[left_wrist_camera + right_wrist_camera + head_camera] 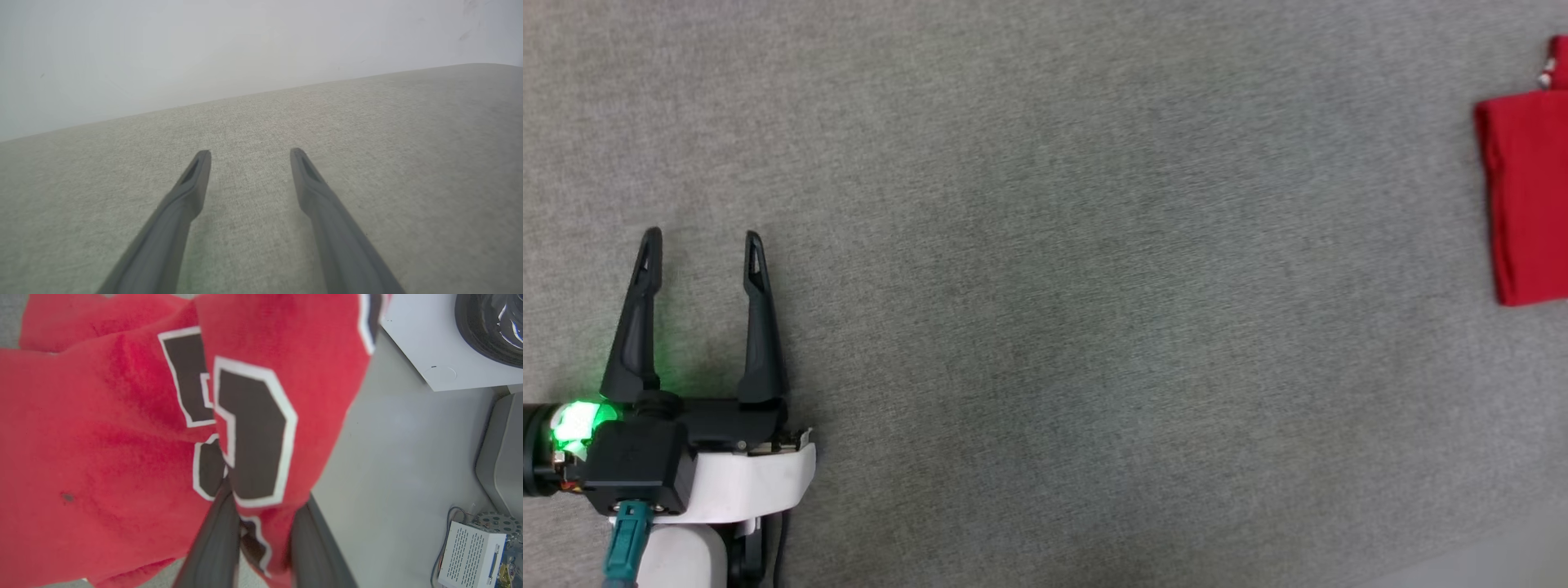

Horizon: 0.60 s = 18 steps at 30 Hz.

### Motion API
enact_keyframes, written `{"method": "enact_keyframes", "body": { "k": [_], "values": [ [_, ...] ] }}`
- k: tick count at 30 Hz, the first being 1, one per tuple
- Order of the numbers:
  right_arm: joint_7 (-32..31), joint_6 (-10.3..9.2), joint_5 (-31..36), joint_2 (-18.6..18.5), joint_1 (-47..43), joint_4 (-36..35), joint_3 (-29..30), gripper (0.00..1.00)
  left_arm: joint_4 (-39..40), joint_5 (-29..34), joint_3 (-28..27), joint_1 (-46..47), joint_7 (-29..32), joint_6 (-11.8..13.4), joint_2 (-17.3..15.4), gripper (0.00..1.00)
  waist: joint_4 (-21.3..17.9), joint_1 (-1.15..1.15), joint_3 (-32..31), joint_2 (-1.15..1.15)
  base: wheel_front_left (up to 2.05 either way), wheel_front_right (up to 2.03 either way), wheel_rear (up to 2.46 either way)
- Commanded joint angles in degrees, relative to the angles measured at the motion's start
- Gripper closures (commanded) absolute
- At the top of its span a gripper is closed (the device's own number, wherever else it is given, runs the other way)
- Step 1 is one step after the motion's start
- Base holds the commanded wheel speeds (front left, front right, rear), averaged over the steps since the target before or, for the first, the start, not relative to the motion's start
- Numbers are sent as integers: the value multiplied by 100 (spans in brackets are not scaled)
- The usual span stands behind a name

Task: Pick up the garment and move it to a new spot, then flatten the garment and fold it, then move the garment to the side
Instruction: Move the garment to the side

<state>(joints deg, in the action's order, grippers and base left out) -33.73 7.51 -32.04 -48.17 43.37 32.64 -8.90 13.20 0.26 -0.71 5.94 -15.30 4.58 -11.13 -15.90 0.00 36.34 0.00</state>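
Right claw [265, 500] around fleecy red garment [102, 437]

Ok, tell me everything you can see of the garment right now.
The garment is a bright red jersey of soft, slightly fuzzy-looking knit, with blocky black lettering outlined in white. In the right wrist view it is bunched and creased, with one lettered fold pinched between the fingers of the right gripper, which is shut on it. In the head view its red body lies at the far right edge on the grey fabric surface, straight-edged, with a bit of white at the top.
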Motion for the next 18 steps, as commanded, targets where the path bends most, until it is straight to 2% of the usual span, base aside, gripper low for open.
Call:
{"method": "enact_keyframes", "body": {
  "k": [1,6,7,8,12,18],
  "values": [
    [63,-6,72,58,154,181,87,100,-114,-20,-96,32,30,55,-84,0,61,0,75,0,0,0,0],
    [417,-6,351,220,343,699,210,100,-77,-49,-70,73,30,76,-26,0,166,0,-32,0,0,0,0],
    [431,-6,371,284,369,854,247,69,-85,-67,-52,58,30,85,5,0,187,0,-98,0,0,0,0],
    [448,-6,430,319,348,930,218,0,-105,-80,-24,42,28,85,38,0,218,0,-183,0,0,0,0],
    [878,-6,685,175,279,1149,194,0,-160,-106,81,-42,23,99,201,0,378,0,-616,0,0,0,0],
    [2537,-6,1367,32,240,1143,456,0,-325,-168,132,-297,23,153,430,0,682,0,-1383,0,0,0,0]
  ]
}}
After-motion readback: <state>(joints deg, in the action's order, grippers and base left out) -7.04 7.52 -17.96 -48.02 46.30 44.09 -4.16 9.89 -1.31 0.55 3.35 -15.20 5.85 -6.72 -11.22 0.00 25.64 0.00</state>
